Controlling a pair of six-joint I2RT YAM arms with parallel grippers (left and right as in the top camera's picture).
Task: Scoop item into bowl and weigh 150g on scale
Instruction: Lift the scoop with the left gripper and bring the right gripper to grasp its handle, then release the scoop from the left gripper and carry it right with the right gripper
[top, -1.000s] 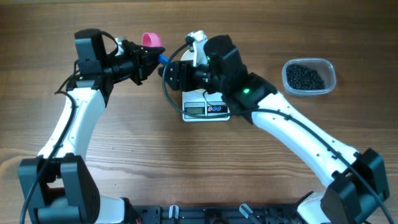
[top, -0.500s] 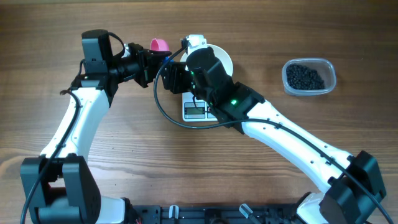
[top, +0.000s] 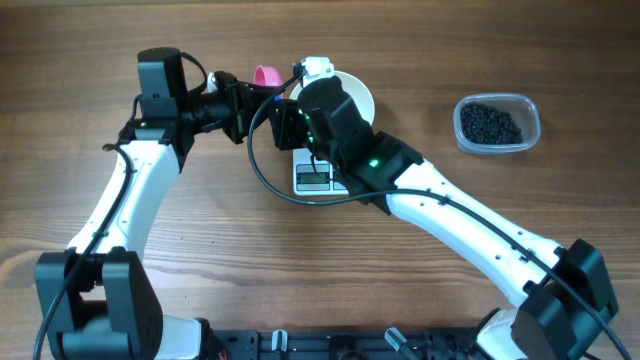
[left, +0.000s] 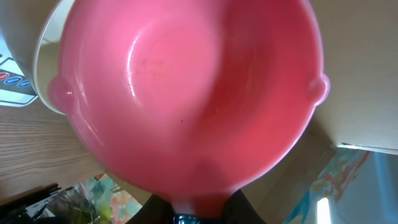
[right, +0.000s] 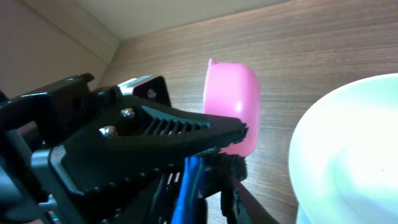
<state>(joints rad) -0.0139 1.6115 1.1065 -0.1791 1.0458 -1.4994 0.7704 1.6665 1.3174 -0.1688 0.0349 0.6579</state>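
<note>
So the left end effector (top: 243, 100) is clamped down on the blue handle of a small pink plastic scoop (top: 265, 75), holding it up off the tabletop (top: 200, 250) just beside the round plain white bowl (top: 358, 95). From the left wrist camera the scoop's cup fills almost the whole view, and it's totally empty, not one bean in it. My guess is it's parked high and close to the bowl because both arms are meeting there.

The right end effector (top: 280, 118) is right up against the same scoop, nose to nose with the left one. Its wrist view shows the pink cup edge-on, with the blue handle running down into a mess of black fingers. Its jaws are still partly open, and it doesn't have hold of the handle yet. It looks to me like a handover being set up, which would make sense given where the goods are.

The bowl sits on the small flat white rectangular kitchen scale (top: 315, 180), with the grey display poking out at the front edge so it's readable. The part of the bowl I can see looks bare.

The small glossy black beans (top: 490, 124) are all in the clear rounded-rectangular plastic tub (top: 530, 108), way over on the right side, well apart from the bowl. That's the right arm's territory, so no scooping yet as far as I can judge.
</note>
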